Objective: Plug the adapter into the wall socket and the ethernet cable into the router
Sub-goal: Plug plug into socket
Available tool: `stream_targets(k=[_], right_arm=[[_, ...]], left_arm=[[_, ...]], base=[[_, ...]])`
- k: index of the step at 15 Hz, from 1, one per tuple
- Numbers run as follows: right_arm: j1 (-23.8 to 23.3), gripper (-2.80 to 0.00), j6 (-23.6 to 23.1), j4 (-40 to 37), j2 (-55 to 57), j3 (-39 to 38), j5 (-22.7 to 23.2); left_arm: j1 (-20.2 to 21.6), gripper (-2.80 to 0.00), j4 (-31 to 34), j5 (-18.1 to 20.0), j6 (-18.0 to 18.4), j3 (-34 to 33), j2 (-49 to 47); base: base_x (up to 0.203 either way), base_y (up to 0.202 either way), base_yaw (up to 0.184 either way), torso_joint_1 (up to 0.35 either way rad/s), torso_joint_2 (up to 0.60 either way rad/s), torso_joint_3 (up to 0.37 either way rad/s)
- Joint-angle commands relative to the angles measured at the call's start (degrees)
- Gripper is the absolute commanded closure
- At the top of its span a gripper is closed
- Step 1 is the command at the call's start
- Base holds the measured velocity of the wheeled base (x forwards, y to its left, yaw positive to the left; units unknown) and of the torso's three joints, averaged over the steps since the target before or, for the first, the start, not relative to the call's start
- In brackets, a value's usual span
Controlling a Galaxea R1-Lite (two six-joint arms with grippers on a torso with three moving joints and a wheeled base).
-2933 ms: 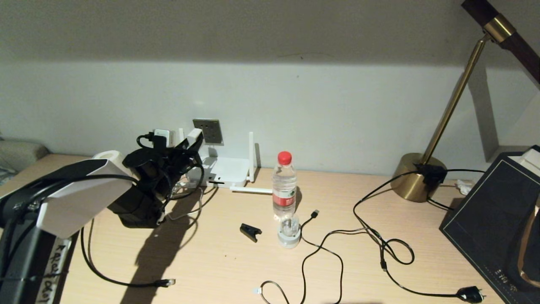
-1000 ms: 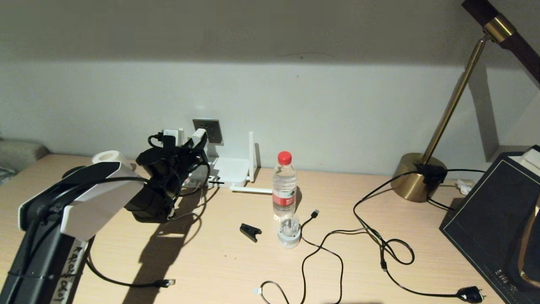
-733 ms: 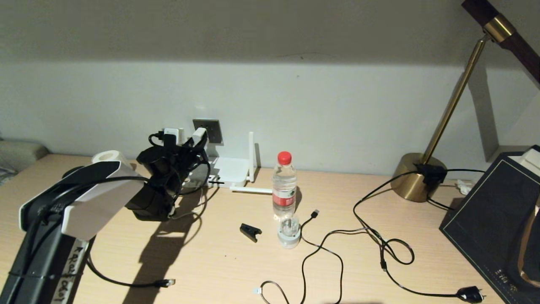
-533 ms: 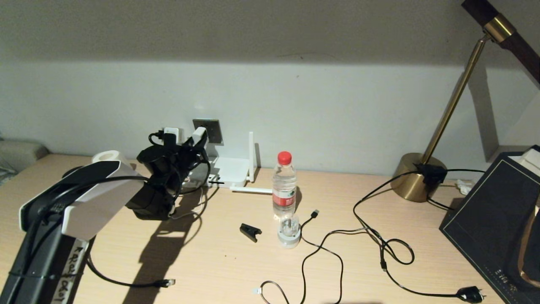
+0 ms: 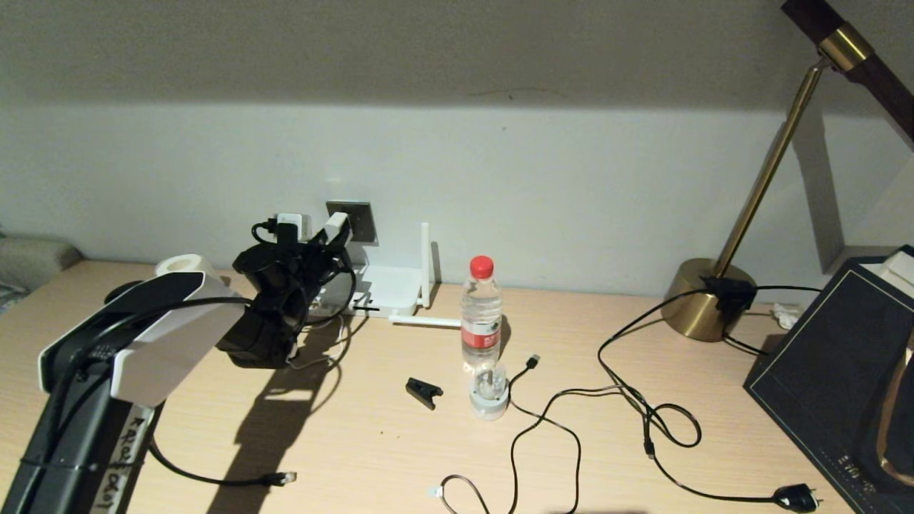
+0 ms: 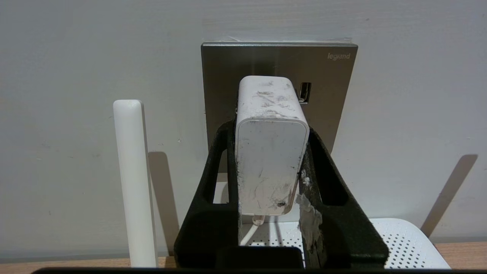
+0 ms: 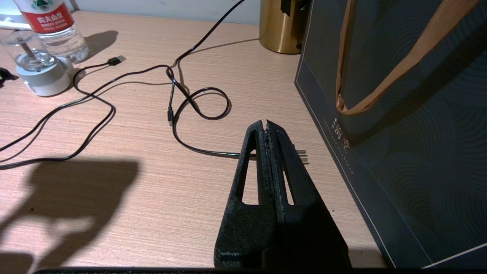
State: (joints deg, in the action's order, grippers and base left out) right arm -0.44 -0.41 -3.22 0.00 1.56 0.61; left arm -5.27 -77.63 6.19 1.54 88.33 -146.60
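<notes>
Since the earlier frames your left gripper [image 5: 330,239] had carried the adapter [image 6: 271,144] farther toward the wall and slightly right, up to the wall socket [image 6: 243,72]. Its fingers [image 6: 218,160] were clamped on the adapter's two sides, the block's long axis pointing at the grey plate, far end at or just before it, thin white cord trailing back over the router [image 5: 389,289]. Your right gripper [image 7: 267,127] hung parked near the dark bag [image 7: 399,114] at the desk's right, fingers pressed together on nothing.
</notes>
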Motion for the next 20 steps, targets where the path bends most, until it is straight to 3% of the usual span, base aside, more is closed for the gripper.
stream_targets(k=[1,20], right_arm=[[0.0,0.0,-0.02,-0.03,0.09,0.02,0.01],[0.0,0.0,-0.02,-0.03,0.09,0.02,0.01]], left_arm=[[-0.01,0.0,-0.33,0.05,-0.04,0.51,-0.09],[-0.09,0.0,1.35,-1.21,-0.83,7.56,-5.01]], base=[[0.0,0.0,0.0,0.0,0.0,0.0],[0.0,0.0,0.0,0.0,0.0,0.0]])
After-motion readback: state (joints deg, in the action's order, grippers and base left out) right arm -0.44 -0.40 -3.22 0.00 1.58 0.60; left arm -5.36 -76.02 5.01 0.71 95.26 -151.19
